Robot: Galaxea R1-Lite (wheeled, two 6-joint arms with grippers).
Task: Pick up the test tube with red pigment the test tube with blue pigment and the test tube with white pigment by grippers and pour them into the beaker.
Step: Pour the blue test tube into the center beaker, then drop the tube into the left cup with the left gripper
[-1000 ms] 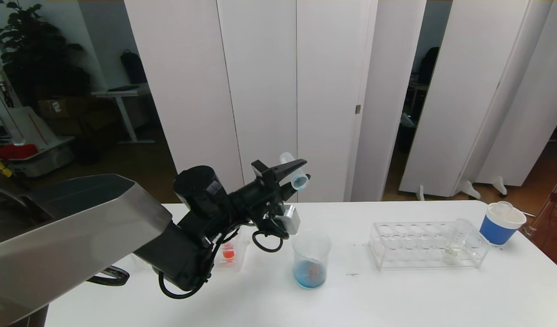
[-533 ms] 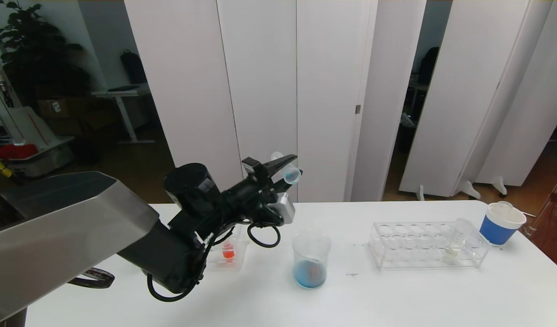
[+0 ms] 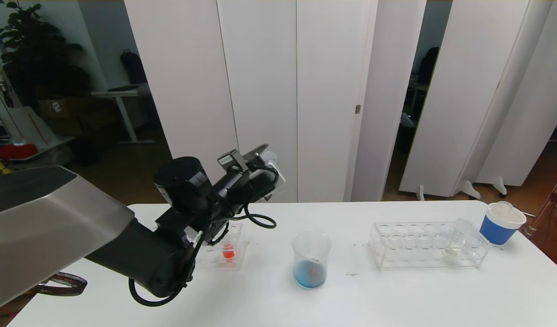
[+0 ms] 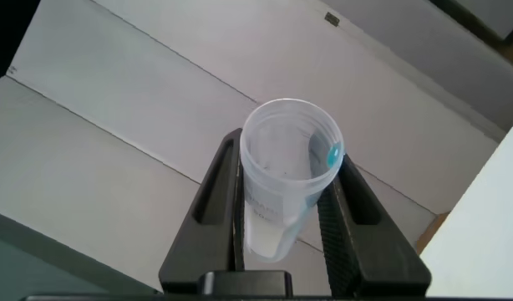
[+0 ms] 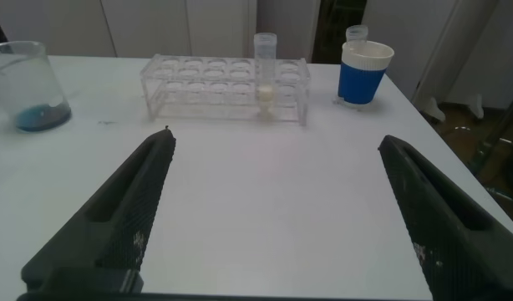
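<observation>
Holding an emptied test tube (image 4: pixel 286 180) aloft, left gripper (image 4: pixel 281 209) clamped, right gripper (image 5: pixel 277 196) wide, beaker (image 3: pixel 311 259) with blue liquid.

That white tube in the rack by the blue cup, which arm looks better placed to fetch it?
Probably the right. The right gripper is open and empty, facing the rack holding the test tube with white pigment. The left gripper is shut on the emptied blue tube, across the table.
</observation>
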